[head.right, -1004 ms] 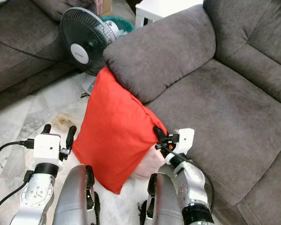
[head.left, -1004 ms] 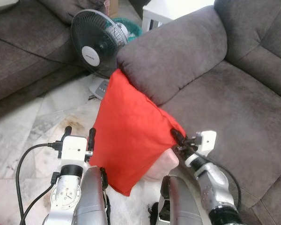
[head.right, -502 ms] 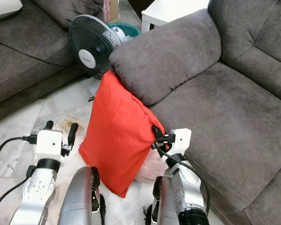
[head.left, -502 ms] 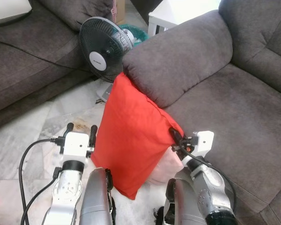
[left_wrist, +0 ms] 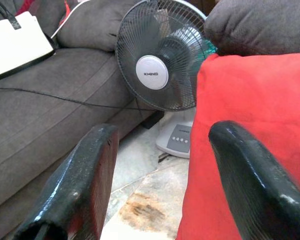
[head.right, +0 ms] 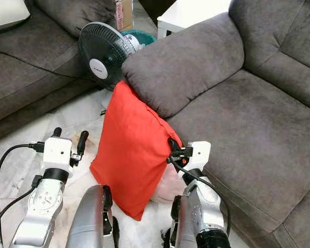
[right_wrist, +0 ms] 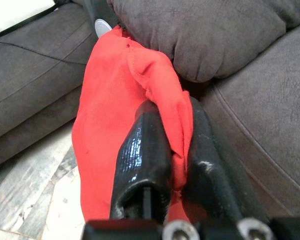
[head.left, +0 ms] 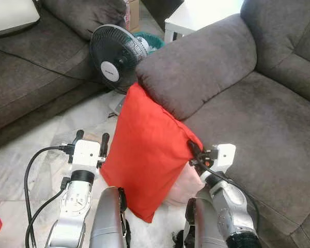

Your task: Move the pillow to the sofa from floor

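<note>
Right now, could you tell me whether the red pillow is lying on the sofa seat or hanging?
Hanging: the right gripper pinches the red pillow at a corner beside the sofa armrest.

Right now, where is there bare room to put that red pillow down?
The sofa seat, right of the armrest, lies bare. The right gripper pinches the pillow at its front edge. Floor by the fan is crowded; the left gripper is open.

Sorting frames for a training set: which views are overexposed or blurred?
Left eye view: white table blown out, the rest sharp. Left wrist view: end effector fingers soft, fan crisp. Right wrist view: fingers glossy with glare, red pillow evenly lit.
</note>
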Controlling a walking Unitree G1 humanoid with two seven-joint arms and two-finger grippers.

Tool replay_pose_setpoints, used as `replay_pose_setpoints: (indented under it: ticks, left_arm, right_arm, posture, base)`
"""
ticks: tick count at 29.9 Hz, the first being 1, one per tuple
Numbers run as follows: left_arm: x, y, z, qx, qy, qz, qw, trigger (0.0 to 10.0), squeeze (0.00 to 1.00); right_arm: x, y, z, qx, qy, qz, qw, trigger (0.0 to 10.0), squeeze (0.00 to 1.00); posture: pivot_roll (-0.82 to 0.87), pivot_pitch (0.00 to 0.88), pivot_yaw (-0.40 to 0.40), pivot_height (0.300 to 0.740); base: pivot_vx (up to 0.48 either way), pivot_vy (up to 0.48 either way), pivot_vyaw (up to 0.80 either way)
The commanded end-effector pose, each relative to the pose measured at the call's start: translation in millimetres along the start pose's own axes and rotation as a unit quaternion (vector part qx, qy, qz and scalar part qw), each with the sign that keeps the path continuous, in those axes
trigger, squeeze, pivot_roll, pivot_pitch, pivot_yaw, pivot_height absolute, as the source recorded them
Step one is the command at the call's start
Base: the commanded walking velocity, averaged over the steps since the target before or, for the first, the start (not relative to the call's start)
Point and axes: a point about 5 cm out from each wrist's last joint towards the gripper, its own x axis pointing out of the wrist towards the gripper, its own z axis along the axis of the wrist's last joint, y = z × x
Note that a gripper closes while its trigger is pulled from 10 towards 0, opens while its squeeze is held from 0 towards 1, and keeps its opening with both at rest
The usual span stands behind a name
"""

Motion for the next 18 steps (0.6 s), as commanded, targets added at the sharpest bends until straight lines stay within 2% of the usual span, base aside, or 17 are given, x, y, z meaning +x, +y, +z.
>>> replay_pose_setpoints:
  ticks: [1, 13, 18]
  left_arm:
    - [-0.8, 0.0, -1.9, 0.0, -0.001, -0.007, 1.0, 10.0, 0.0]
    - [-1.6, 0.4, -2.0, 0.003, -0.006, -0.01, 1.0, 10.0, 0.0]
    - [-1.3, -0.4, -1.6, 0.003, -0.007, -0.012, 1.0, 10.0, 0.0]
  right_arm:
    - [5.8, -1.6, 23.3, -0.025, -0.05, 0.0, 0.998, 10.0, 0.0]
    - [8.2, 2.3, 22.3, -0.022, -0.052, 0.002, 0.998, 10.0, 0.0]
    - [7.4, 1.5, 22.0, -0.022, -0.052, -0.001, 0.998, 10.0, 0.0]
  posture:
    - [0.19, 0.129, -0.047, 0.584]
    - [0.19, 0.128, -0.039, 0.584]
    - [0.19, 0.13, -0.037, 0.606]
  base:
    - [0.0, 0.0, 0.0]
    - [0.0, 0.0, 0.0]
    - [0.0, 0.0, 0.0]
